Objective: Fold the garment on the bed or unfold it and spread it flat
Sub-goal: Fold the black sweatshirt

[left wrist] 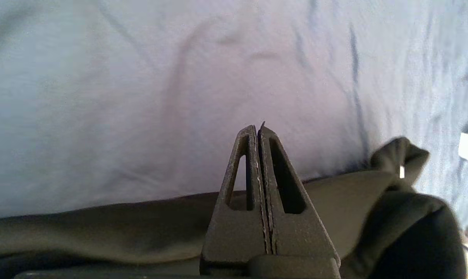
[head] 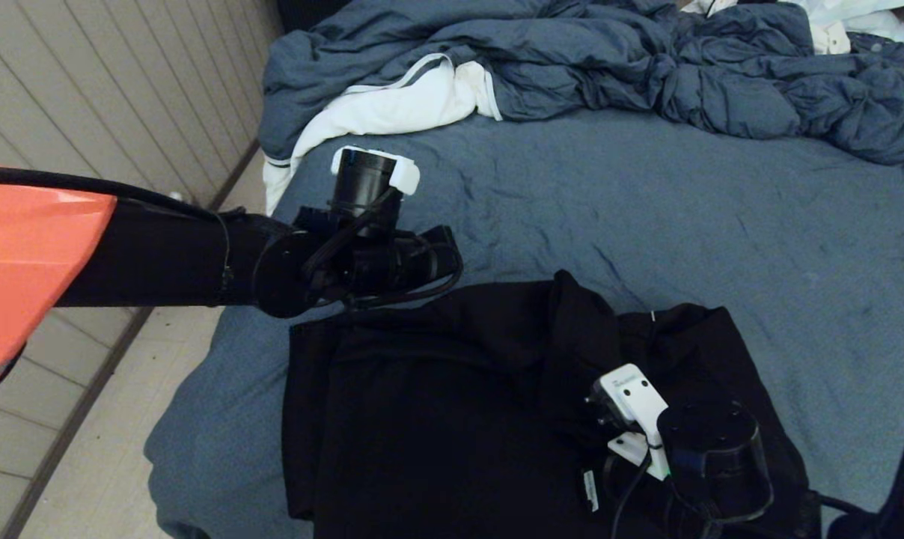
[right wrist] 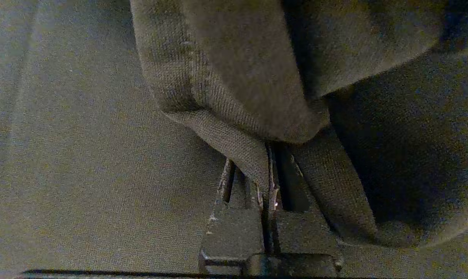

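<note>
On the near part of the bed (head: 646, 202), the black hoodie (head: 437, 419) is lying partly folded, its left and far edges fairly straight, with a raised ridge of fabric running toward the far side near its middle. The right hand (right wrist: 270, 170) is sitting low on the garment's right half, its fingers (right wrist: 234, 228) pinched together on a thick fold of the black cloth that is draping over them. The left hand (left wrist: 257, 130) is hanging just past the hoodie's far left edge, over bare blue-grey sheet, its two fingers pressed together with nothing between them. Farther back, a rumpled blue-grey duvet (head: 646, 67) is lying heaped along the bed's far side, with a white cloth (head: 392, 105) tucked under its left end.
</note>
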